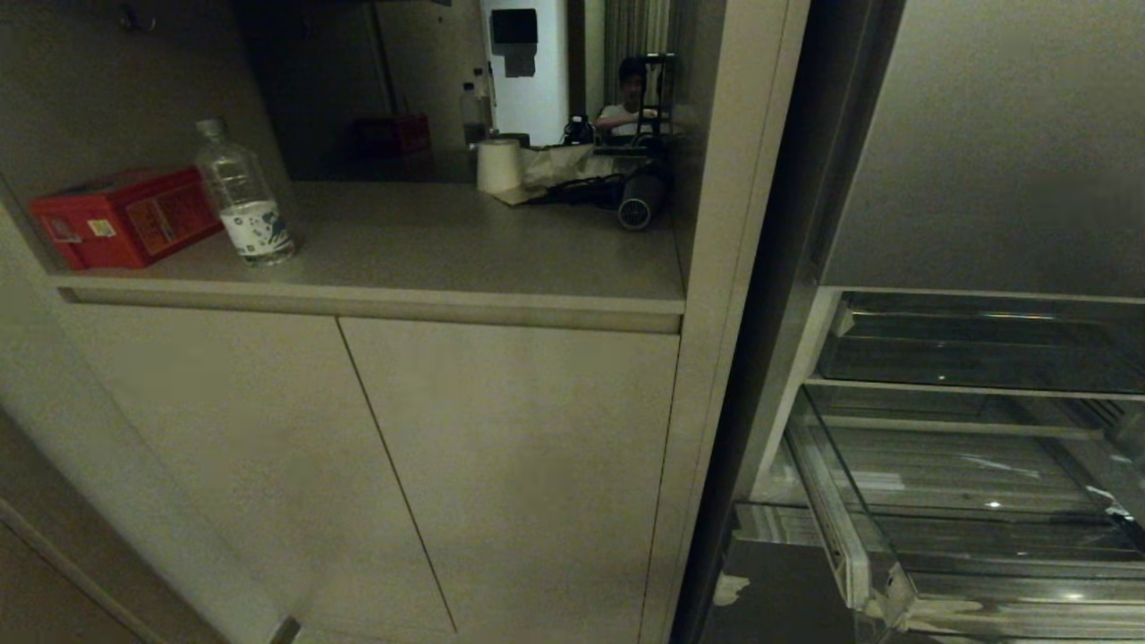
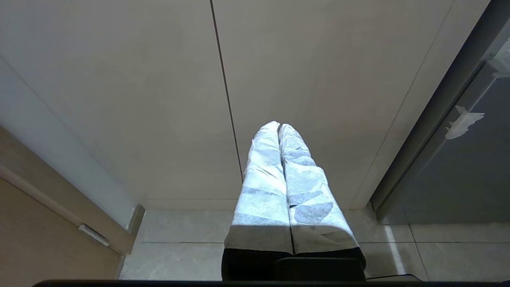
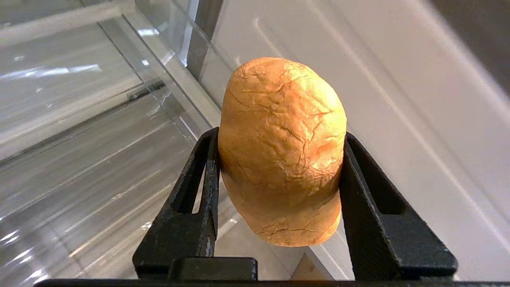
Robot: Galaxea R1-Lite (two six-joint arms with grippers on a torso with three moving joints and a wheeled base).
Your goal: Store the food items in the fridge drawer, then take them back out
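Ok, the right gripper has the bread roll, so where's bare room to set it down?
The right gripper holds the bread roll over the fridge drawer, whose ribbed floor shows bare from its front rim back. The counter has room between the water bottle and the paper roll; its back right corner is crowded.

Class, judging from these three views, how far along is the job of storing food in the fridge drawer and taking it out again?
Done: the fridge drawer stands open, and no food shows in it. In hand: the right gripper is shut on the orange-brown food item beside the clear plastic. Whether this is storing or retrieving cannot be told. The left gripper is shut, idle by the cabinet.
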